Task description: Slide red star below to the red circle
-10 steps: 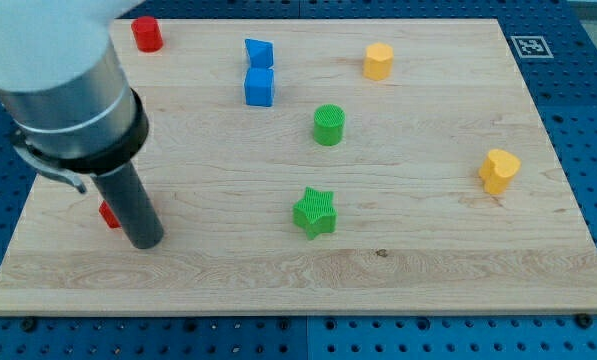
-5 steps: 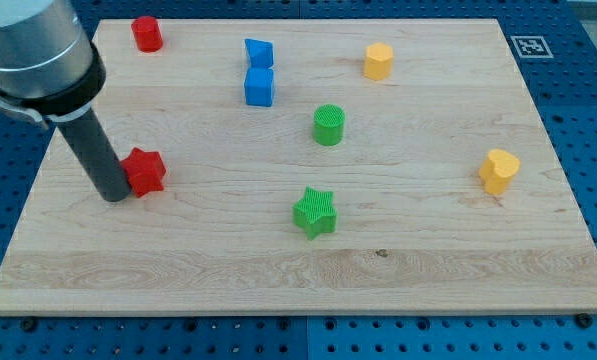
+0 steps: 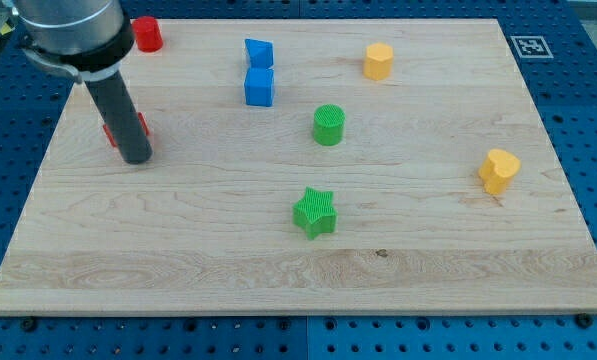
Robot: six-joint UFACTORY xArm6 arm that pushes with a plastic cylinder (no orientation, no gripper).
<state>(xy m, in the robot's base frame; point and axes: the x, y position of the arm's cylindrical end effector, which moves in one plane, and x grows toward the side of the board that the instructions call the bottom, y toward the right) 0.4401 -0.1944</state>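
The red star point(image 3: 141, 126) lies on the wooden board point(image 3: 398, 260) at the view's left, mostly hidden behind my rod; only red edges show on both sides of it. My tip point(image 3: 138, 157) rests on the board just below the star, touching or nearly touching it. The red circle point(image 3: 147, 34) stands near the board's top left edge, well above the star and apart from it.
A blue wedge-like block point(image 3: 259, 52) and a blue cube point(image 3: 260, 87) sit together at the top middle. A green cylinder point(image 3: 329, 125) and a green star point(image 3: 315, 212) lie in the middle. A yellow hexagon point(image 3: 378, 61) and a yellow heart point(image 3: 499, 170) lie to the right.
The rod has moved toward the view's top and a little right. The red star has moved up with it, from mid-left toward the red circle. The other blocks have not moved.
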